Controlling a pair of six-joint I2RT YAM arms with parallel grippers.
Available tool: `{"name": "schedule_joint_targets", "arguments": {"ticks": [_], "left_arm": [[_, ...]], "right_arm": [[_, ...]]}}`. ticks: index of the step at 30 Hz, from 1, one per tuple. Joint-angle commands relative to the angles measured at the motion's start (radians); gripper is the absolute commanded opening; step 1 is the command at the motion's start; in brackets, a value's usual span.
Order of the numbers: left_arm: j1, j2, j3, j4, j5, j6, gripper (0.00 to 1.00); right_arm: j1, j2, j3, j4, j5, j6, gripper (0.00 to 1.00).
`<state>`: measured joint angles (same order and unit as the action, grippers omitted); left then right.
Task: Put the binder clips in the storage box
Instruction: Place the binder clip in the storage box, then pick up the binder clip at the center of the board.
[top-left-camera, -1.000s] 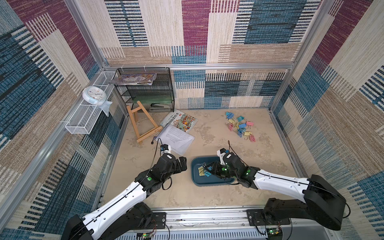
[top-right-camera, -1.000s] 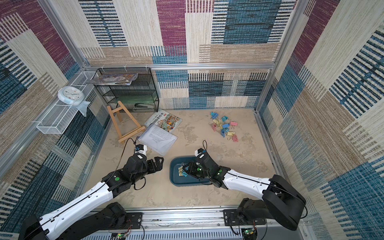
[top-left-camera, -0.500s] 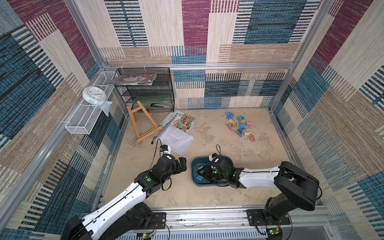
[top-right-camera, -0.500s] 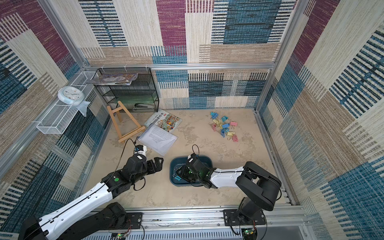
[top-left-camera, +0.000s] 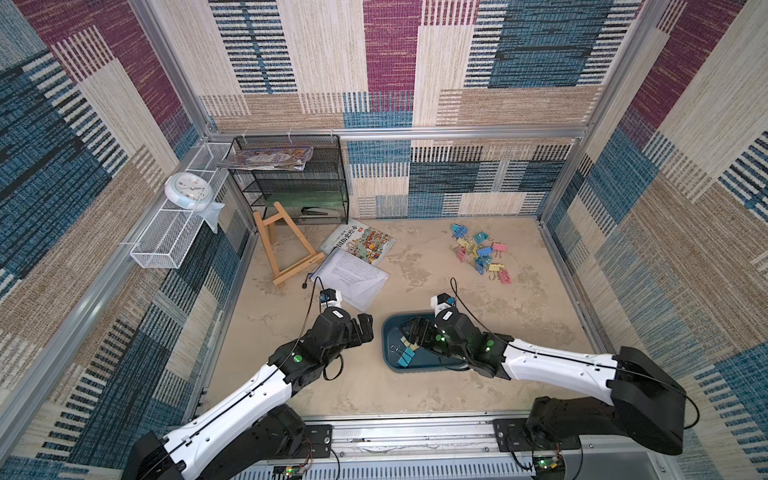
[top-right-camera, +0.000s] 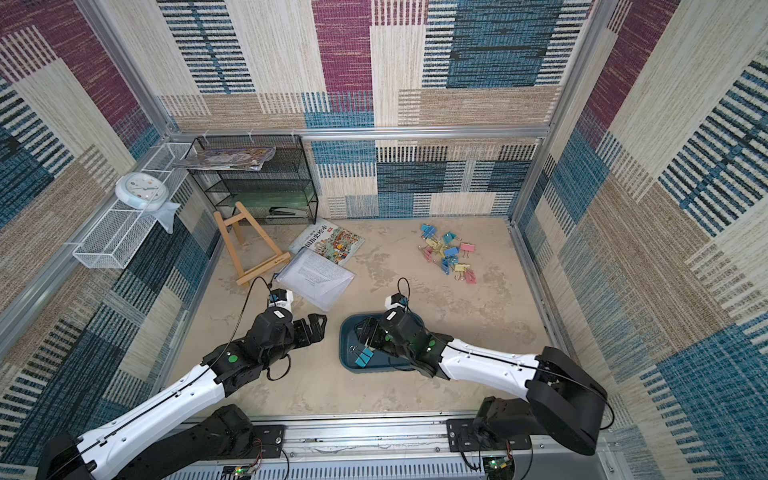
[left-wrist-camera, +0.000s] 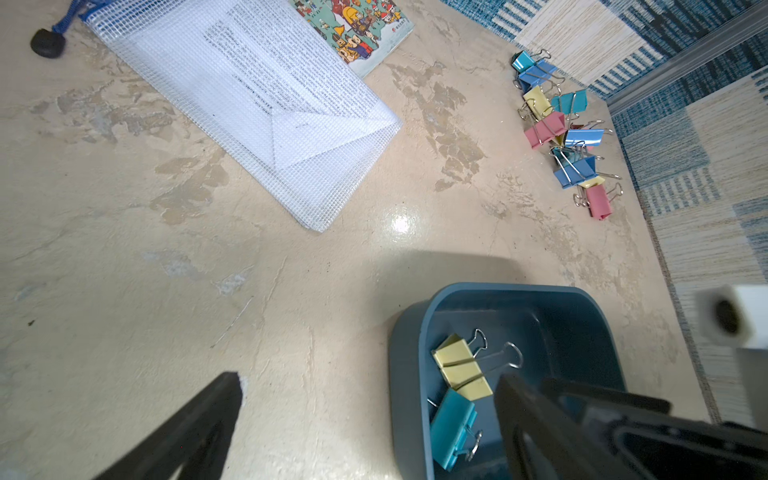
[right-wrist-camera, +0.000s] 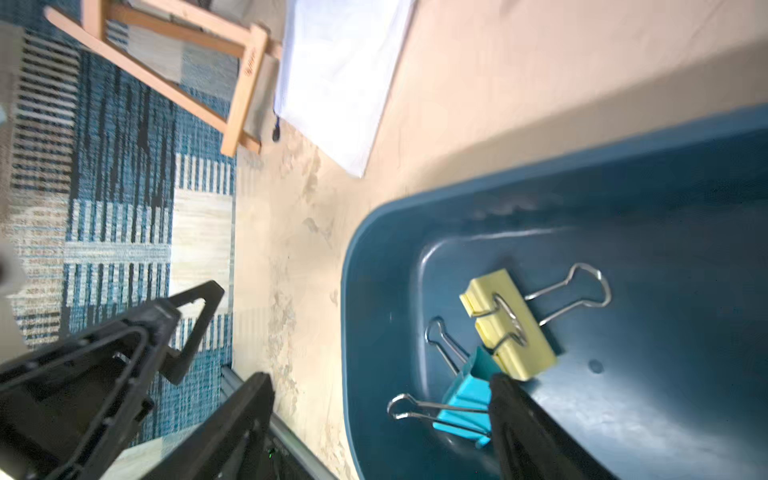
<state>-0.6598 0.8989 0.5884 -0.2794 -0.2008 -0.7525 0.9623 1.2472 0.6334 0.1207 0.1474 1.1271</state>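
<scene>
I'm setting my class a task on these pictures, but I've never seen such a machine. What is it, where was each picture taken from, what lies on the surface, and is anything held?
These are two white and black robot arms. Two pictures look down from overhead, nearly alike; each of the others comes from a camera on one arm's wrist. On the beige tabletop lie a heap of pastel folded-metal binder clips, a dark teal-blue plastic tub, a wooden easel, a picture book and a white mesh pouch of papers. One yellow clip and one teal clip lie inside the tub. The left end effector, the arm's two-fingered grasping part, hangs open beside the tub; the right end effector stands open over it. Neither holds anything.
</scene>
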Motion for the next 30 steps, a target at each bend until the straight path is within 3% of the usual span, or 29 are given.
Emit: {"name": "schedule_joint_targets", "arguments": {"ticks": [1, 3, 5, 7, 10, 15, 22, 30], "left_arm": [[0.0, 0.0, 0.012, 0.004, -0.002, 0.023, 0.99], [0.0, 0.004, 0.017, 0.006, 0.002, 0.031, 0.99], [0.0, 0.007, 0.021, 0.007, 0.003, 0.038, 0.99], [0.0, 0.013, 0.023, 0.009, 0.007, 0.039, 0.99], [0.0, 0.02, 0.027, 0.009, 0.02, 0.038, 0.99], [0.0, 0.026, 0.022, 0.017, 0.048, 0.032, 0.99], [0.0, 0.049, 0.05, -0.021, 0.075, 0.065, 0.99], [0.0, 0.087, 0.051, -0.006, 0.101, 0.096, 0.99]], "right_arm": [[-0.048, -0.079, 0.033, -0.105, 0.206, -0.18, 0.87], [-0.156, -0.093, 0.082, -0.129, 0.188, -0.305, 0.86], [-0.307, -0.052, 0.148, -0.152, 0.06, -0.393, 0.85], [-0.443, 0.044, 0.252, -0.199, -0.066, -0.455, 0.85], [-0.54, 0.217, 0.404, -0.279, -0.07, -0.521, 0.85], [-0.615, 0.486, 0.667, -0.452, 0.136, -0.628, 0.86], [-0.707, 0.648, 0.762, -0.446, 0.082, -0.692, 0.91], [-0.737, 0.744, 0.862, -0.516, 0.087, -0.747, 0.91]]}}
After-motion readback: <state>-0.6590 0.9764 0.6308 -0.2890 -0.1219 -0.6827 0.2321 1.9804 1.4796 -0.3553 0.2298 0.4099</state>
